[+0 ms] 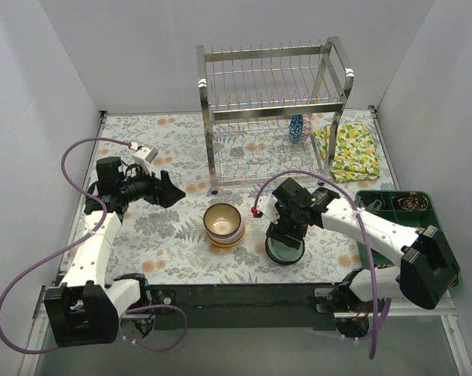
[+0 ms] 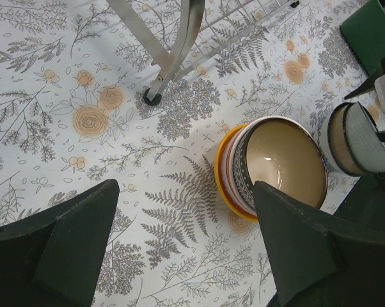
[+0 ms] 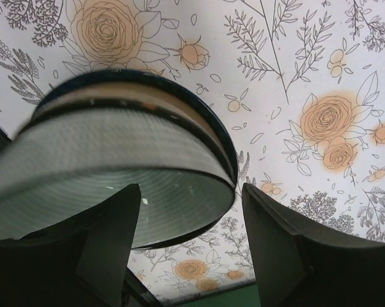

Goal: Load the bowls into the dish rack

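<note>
The steel dish rack stands at the back centre, with a blue-patterned bowl upright in its lower tier. A stack of bowls, with a brown-glazed one on top of white, orange and yellow ones, sits mid-table; it also shows in the left wrist view. My left gripper is open and empty left of the stack. My right gripper is open over a grey-green ribbed bowl with a dark rim. In the right wrist view the gripper straddles that bowl's rim, one finger inside and one outside.
A green compartment tray sits at the right edge behind my right arm. A yellow lemon-print cloth lies right of the rack. The rack's front left foot stands just beyond the bowl stack.
</note>
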